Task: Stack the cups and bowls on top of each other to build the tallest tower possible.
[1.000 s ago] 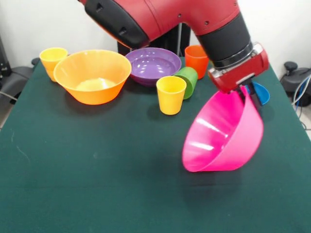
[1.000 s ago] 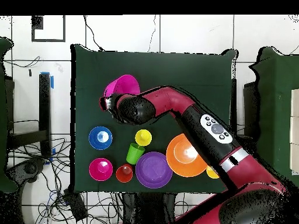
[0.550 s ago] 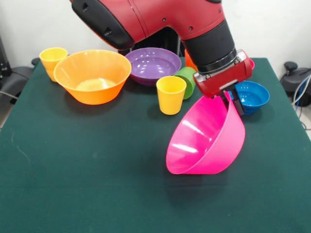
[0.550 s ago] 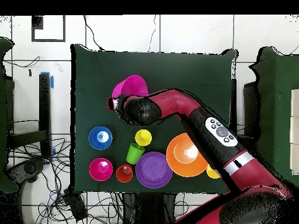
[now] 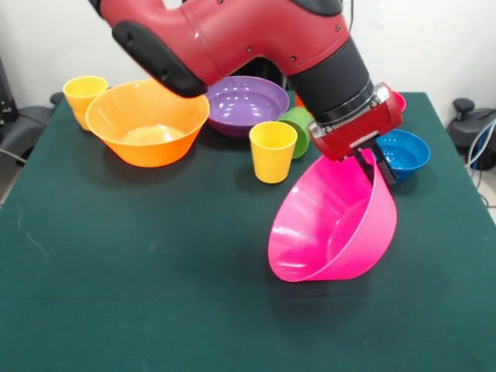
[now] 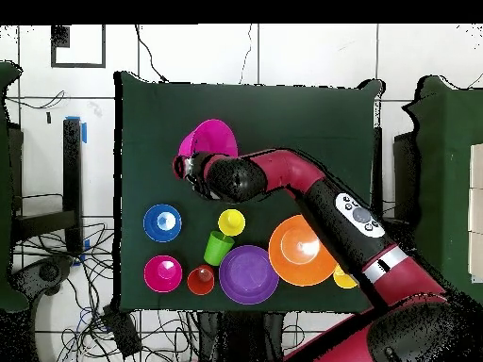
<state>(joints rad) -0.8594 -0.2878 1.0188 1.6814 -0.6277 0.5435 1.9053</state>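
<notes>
The hot pink bowl [image 5: 333,225] is clamped by its rim in the gripper [image 5: 373,164], tilted; the blue bowl [image 5: 403,153] at 3 o'clock could be clipped.

Glossy red arm [image 5: 232,31], black joints

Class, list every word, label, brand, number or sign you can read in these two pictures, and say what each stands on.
None: no readable text in either view.
The arm's round button panel carries small marks, too small to read.
The cups and bowls, such as the hot pink bowl held tilted by the claw and the large orange bowl, are plain, with no print.
</notes>
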